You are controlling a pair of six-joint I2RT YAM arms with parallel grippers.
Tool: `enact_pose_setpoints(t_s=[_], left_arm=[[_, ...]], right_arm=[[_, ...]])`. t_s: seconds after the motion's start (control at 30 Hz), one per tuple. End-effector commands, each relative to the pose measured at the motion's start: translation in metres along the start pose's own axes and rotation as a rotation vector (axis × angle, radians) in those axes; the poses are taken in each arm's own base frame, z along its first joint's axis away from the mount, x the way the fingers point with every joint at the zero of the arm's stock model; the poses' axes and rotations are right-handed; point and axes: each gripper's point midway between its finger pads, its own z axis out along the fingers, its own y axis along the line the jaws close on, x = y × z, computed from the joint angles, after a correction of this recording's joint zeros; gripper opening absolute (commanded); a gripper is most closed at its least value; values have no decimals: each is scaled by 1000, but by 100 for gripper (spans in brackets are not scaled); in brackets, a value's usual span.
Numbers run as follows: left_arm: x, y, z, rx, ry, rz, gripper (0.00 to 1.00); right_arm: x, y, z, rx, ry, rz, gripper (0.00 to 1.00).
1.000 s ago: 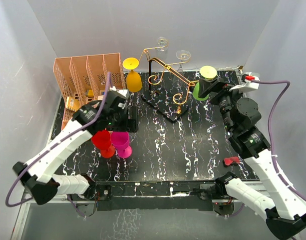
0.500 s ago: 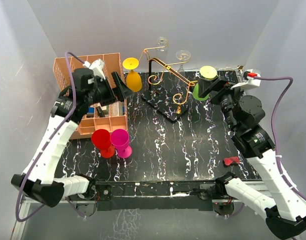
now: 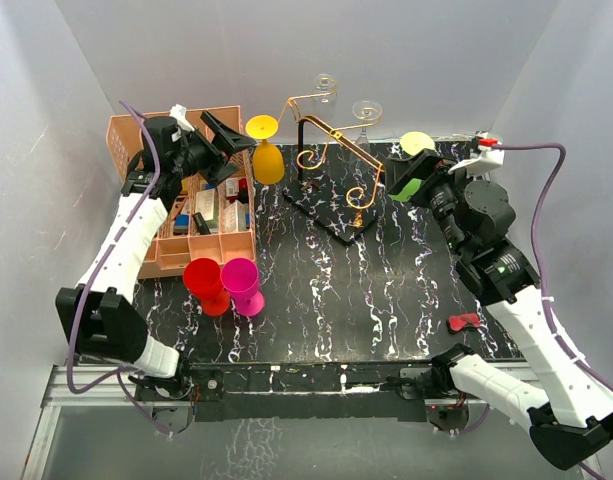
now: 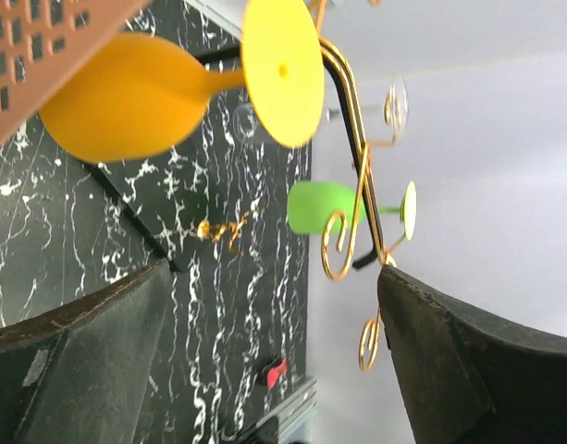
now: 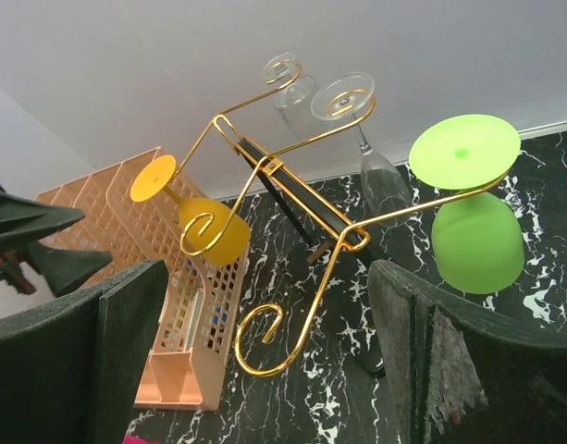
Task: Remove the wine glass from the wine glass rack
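- Four glasses hang bowl-down from the wine glass rack (image 3: 328, 130): a yellow wine glass (image 3: 268, 161) on its left arm, a green wine glass (image 5: 477, 239) on its right arm, and two clear wine glasses (image 5: 380, 180) at the back.
- The rack stands at the rear centre of the worktop (image 3: 366, 290), its black base flat.
- Left end effector (image 4: 274, 276): released, fingers wide apart, nothing between them; raised just beside the yellow glass, above the peach organiser (image 3: 226, 246).
- Right end effector (image 5: 266, 277): released and empty, close to the green glass.
- A red cup (image 3: 204, 280) and a magenta cup (image 3: 242, 280) stand side by side at front left.
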Motion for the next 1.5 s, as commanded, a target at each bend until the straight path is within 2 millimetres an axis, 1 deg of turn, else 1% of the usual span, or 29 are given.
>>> enact_pose_setpoints(t_s=[0.0,0.1,0.27,0.3,0.37,0.53,0.7,0.77,0.9,1.03,1.1,1.3,1.4,1.47], left_arm=[[-32,-13,12,54,-116,-67,86],[-44,-5,26,13,-141,-71,79],[-56,7,44,-40,-165,-88,70],[-56,10,49,-45,-162,-96,67],[-57,9,55,-45,-162,-93,63],[-58,9,72,-60,-156,-83,58],[-60,2,77,-62,-181,-46,57],[-59,2,81,-64,-175,-49,55],[-58,3,87,-85,-167,-32,45],[-57,7,90,-110,-171,-32,40],[-56,8,91,-114,-167,-39,35],[-58,9,90,-128,-172,-35,24],[-58,6,87,-125,-173,-35,16],[-59,3,85,-116,-175,-34,13]], right_arm=[[-37,18,-8,-65,-105,40,99],[-40,16,-10,-55,-122,33,99],[-46,9,-12,-21,-150,11,99],[-48,8,-13,-19,-156,8,99],[-49,7,-14,-17,-166,5,99],[-49,4,-14,-6,-176,-7,99],[-48,1,-15,2,-177,-16,99],[-49,1,-15,6,-182,-18,99],[-52,0,-16,8,-191,-19,99],[-53,1,-17,4,-193,-15,99],[-54,2,-18,4,-197,-14,99],[-57,0,-21,11,-208,-11,99],[-58,1,-22,6,-209,-9,99],[-58,1,-22,6,-208,-7,99]])
